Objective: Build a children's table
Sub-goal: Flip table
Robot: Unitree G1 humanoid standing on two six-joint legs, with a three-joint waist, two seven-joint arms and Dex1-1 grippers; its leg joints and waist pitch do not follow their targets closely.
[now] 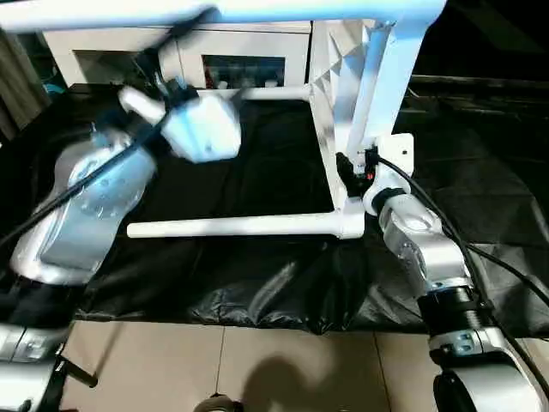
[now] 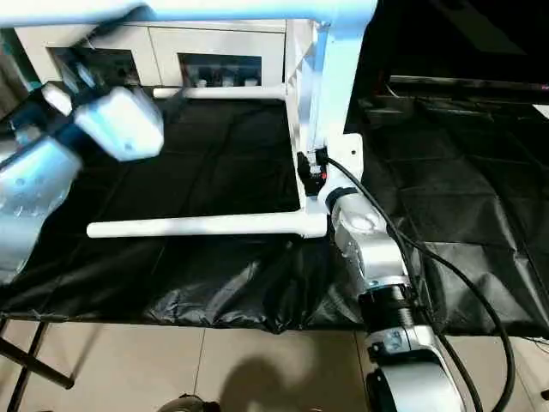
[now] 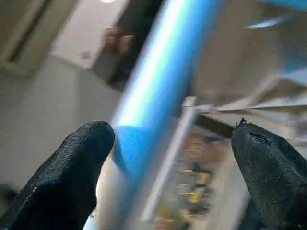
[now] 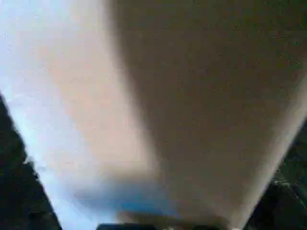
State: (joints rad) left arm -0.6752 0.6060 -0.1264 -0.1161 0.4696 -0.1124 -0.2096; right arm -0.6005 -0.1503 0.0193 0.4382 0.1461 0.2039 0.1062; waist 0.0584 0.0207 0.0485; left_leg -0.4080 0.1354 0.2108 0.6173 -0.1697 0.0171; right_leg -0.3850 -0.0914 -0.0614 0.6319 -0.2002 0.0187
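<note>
White plastic is what I work with: the table top stands on its edge on the black cloth, ribbed underside facing my left, and legs already sit in its sockets. One leg lies low along the cloth, a second reaches out level farther back, and a third runs across above my left arm, near the camera. My right pincer is at the top's lower edge by the near corner socket; its jaws stand partly apart, and I judge they are set on that edge to steady the top, though the contact itself is hidden behind the plastic. My left pincer is wide apart and holds nothing; in my left wrist view a leg passes between my fingers, just beside one of them, not yet clamped. Behind the cloth stands a white cabinet. I judge the step in hand is the legs' seating, with the frame nearly whole. The next move, as I see it, calls for closing my left jaws squarely round that upper leg, then pushing along its axis into the socket while my right side braces the top, so it neither tips nor slides.
</note>
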